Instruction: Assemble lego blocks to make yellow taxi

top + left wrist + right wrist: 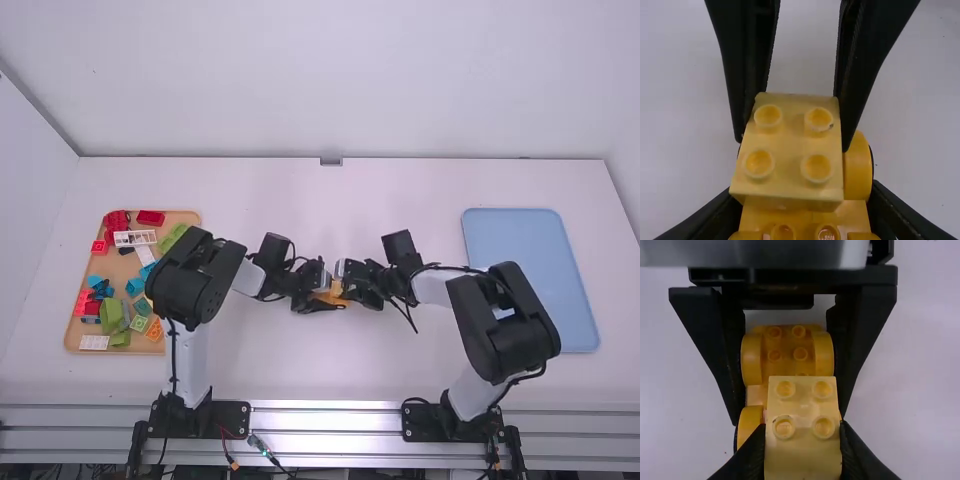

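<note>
Item: taxi base (786, 357), deep yellow, studded on top, rounded parts along its sides. Place: between the two arms, seemingly lifted off the worktop (300, 370).
Item: yellow block (802, 412), paler, four studs showing. Place: over one end of the base, overlapping it. Seated or merely resting: cannot tell.
Item: left hand (802, 212). State: clamped across the base, one finger to each side.
Item: right hand (801, 442). State: clamped on the block's sides, over the base.
Item: tray of loose blocks (185, 218), left of the base.
Item: blue tray (530, 280), right of the base.

Step in hand, as judged: joining block to base, mid-assembly.

Hazards, as judged:
1. Stud mismatch. Cause: block slightly turned or offset on the base; pressing would then leave it cocked.
2. Base tipping in the left hand. Cause: no visible support beneath it, and a load placed toward one end.
3. Fouled fingers. Cause: the right hand's tips lie close beside a rounded side part (858, 165) of the base and could catch it on the way down or out.
4. Block lifting off again. Cause: poor seating, or the right hand parting unevenly.
5. Block falling beside the base. Cause: letting go before the studs bite.

Advised: square the block to the base, press straight, then open the right hand evenly.
</note>
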